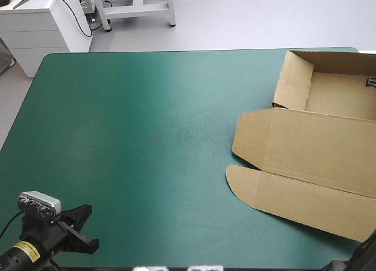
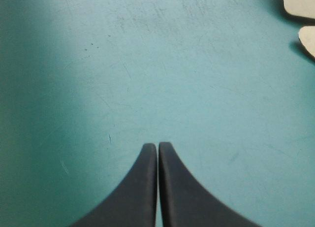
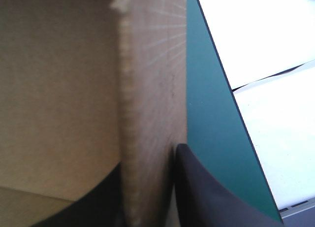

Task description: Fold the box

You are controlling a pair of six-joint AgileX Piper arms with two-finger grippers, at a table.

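The brown box lies at the table's right side. Its tray part has raised walls at the far right, and the lid with rounded flaps lies flat toward the front. My right gripper is opening on the box, one black finger on each side of an upright wall. In the high view only a dark bit of this gripper shows at the bottom right corner. My left gripper hovers over bare cover at the near left corner. Its fingers are shut on nothing, and two box flaps lie far ahead of it.
The teal-green cover stretches between my left gripper and the box. The table's right edge runs close beside the upright wall. A white cabinet stands beyond the far left corner.
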